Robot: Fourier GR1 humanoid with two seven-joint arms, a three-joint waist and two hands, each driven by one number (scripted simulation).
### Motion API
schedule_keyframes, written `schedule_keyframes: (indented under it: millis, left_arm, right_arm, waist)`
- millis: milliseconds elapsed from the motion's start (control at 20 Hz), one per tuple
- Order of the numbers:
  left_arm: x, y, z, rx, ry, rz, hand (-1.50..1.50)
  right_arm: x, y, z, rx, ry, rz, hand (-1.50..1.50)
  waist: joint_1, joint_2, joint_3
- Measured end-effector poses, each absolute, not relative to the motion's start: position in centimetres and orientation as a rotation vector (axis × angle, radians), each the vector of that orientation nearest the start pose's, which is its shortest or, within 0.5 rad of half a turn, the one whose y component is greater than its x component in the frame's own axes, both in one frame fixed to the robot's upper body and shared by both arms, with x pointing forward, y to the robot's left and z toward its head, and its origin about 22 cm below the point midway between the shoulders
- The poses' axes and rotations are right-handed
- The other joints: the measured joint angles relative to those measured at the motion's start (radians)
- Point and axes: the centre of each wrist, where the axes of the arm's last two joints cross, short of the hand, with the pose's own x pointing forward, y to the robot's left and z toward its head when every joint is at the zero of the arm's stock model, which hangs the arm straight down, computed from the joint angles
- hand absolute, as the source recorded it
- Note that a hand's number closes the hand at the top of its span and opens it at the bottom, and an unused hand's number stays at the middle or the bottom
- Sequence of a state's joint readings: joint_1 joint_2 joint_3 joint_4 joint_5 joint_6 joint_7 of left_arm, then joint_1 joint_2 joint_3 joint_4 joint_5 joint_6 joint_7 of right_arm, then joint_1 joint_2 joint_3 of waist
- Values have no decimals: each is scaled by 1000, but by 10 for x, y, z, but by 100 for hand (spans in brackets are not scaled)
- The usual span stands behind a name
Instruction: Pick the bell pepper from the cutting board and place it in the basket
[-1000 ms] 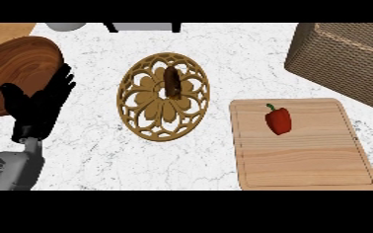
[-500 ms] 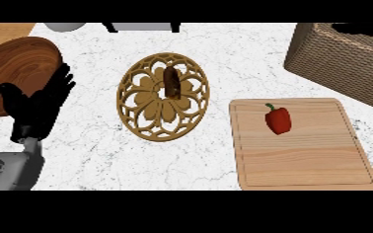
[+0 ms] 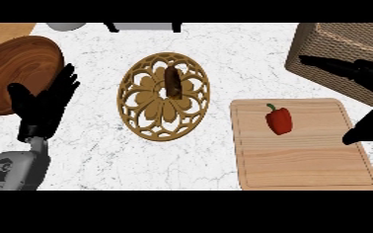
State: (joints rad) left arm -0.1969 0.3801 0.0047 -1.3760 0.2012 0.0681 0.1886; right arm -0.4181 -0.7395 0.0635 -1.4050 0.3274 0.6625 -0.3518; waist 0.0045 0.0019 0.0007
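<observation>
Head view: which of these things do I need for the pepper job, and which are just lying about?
Needed:
bell pepper
cutting board
basket
right robot hand

Lying about:
carved wooden trivet
wooden plate
resting left robot hand

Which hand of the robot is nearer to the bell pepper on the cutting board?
The right hand. It shows at the view's right edge, just up and right of the bell pepper. The left hand rests open at the far left, beyond the carved trivet.
</observation>
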Motion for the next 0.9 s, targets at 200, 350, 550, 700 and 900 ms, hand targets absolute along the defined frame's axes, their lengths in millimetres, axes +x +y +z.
schedule_keyframes:
  millis: [200,350,550,700,900]
  left_arm:
    - [291,312,37,186,-1388,-77,0]
    - [293,313,36,188,-1382,-76,0]
    - [292,315,34,183,-1382,-81,0]
    - [291,310,35,189,-1386,-80,0]
    - [292,314,38,190,-1387,-78,0]
  right_arm:
    - [335,-337,128,-141,-1569,1344,-150]
    - [338,-324,105,-117,-1574,1316,-150]
    - [343,-315,82,-138,-1530,1350,-150]
    - [347,-315,72,-151,-1485,1383,-150]
    - [349,-304,63,-167,-1440,1429,-150]
  waist:
    - [3,0,0]
    - [2,0,0]
    - [2,0,0]
    - [2,0,0]
    - [0,-1,-1]
